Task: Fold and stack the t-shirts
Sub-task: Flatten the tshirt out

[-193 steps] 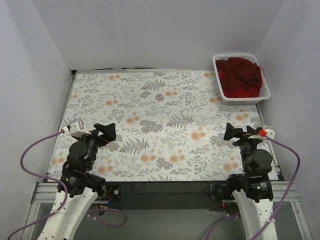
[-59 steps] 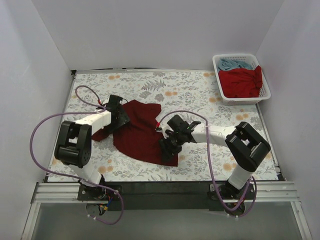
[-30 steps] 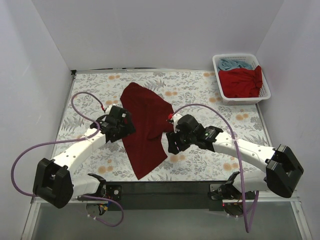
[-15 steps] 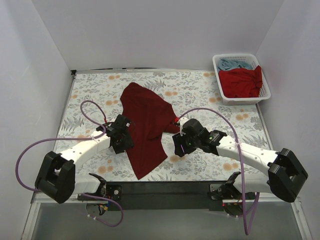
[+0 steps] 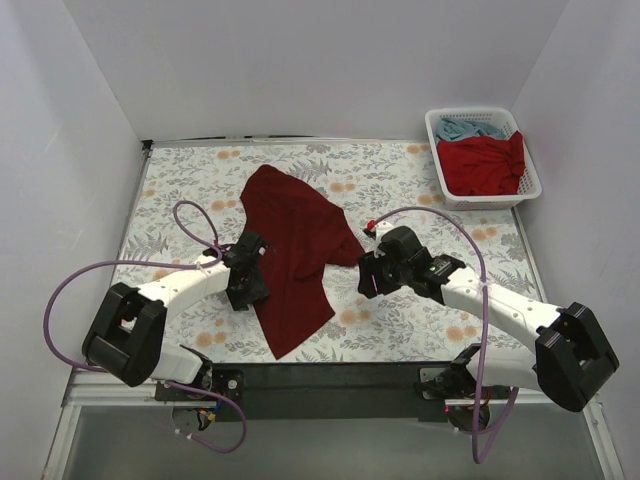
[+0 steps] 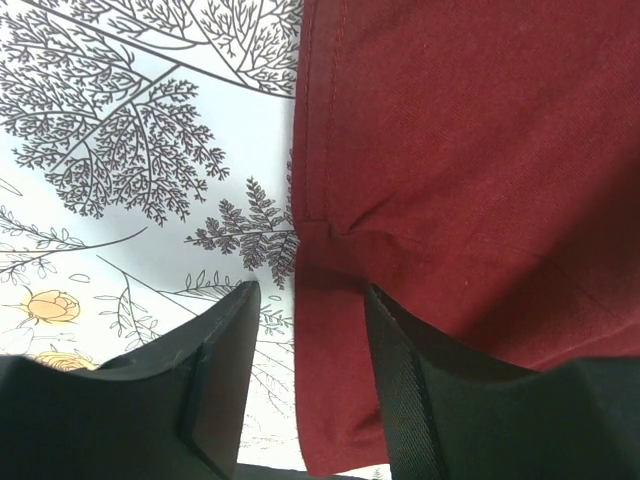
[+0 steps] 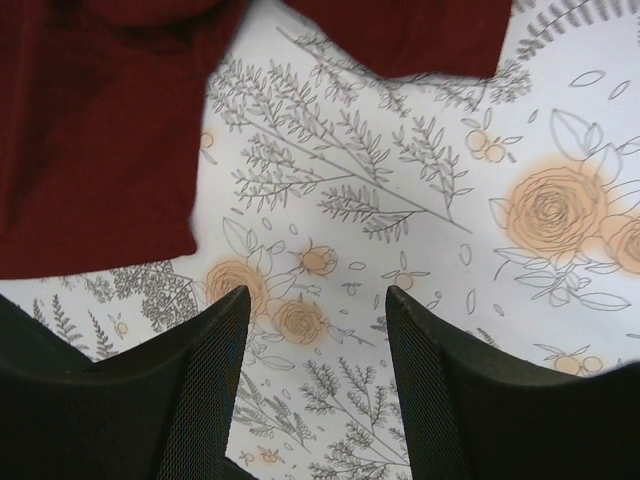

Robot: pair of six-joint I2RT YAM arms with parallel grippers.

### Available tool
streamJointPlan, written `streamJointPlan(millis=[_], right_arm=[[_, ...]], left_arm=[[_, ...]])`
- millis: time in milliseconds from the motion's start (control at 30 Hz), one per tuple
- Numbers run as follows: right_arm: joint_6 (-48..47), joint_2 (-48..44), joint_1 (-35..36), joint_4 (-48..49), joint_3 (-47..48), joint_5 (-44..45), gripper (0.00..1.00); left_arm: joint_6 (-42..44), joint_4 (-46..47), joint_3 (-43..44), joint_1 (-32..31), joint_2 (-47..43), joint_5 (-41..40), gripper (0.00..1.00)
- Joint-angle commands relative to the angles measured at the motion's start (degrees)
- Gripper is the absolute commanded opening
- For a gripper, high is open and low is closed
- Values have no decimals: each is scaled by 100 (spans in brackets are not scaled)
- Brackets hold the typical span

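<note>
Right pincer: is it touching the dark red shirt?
Apart. The right wrist view shows flowery tablecloth between the open right pincer and the shirt.

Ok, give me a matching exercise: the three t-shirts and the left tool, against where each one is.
1 maroon t-shirt
2 red t-shirt
3 light blue t-shirt
4 left tool

A far end of the basket
B open astride the maroon hem
C near part of the basket
D on the table cloth

Pairs: 1-D, 2-C, 3-A, 4-B
</note>
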Motion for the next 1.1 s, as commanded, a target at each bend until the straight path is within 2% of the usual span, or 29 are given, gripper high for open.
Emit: streamJointPlan(millis=[0, 100, 133, 200, 333, 633, 800, 833, 933, 967, 1000, 1067], right_arm=[[-185, 37, -248, 420, -6, -123, 63], [-282, 326, -547, 561, 143, -237, 64], [-291, 424, -696, 675, 187, -324, 64], [-299, 826, -863, 816, 353, -526, 65], [-317, 1618, -1224, 1079, 740, -1097, 66], [-343, 2893, -1321, 1431, 1548, -1196, 64], [-422, 3430, -1321, 1458, 1813, -1265, 59], [-449, 3491, -1339, 1458, 1848, -1292, 58], [-589, 3650, -1409, 1423, 1980, -1450, 24], [-624, 3580, -1453, 1388, 2041, -1433, 6], [-668, 3493, -1531, 1327, 2085, -1380, 1], [-879, 3107, -1637, 976, 2312, -1065, 1]], left_arm=[[9, 96, -32, -32, 297, -59, 43], [26, 105, -32, -41, 307, -41, 25], [35, 88, -24, -41, 289, -41, 15], [35, 9, 29, -41, 176, -155, 2], [53, -465, 336, -41, -447, -594, 0], [114, -704, 425, -23, -932, -832, 0], [132, -660, 328, 56, -1055, -973, 0], [158, -599, 328, 126, -1082, -973, 0], [281, -511, 337, 336, -1099, -990, 0], [334, -493, 346, 407, -1100, -973, 0], [456, -458, 398, 486, -1108, -964, 0], [614, -370, 486, 793, -1108, -964, 0]])
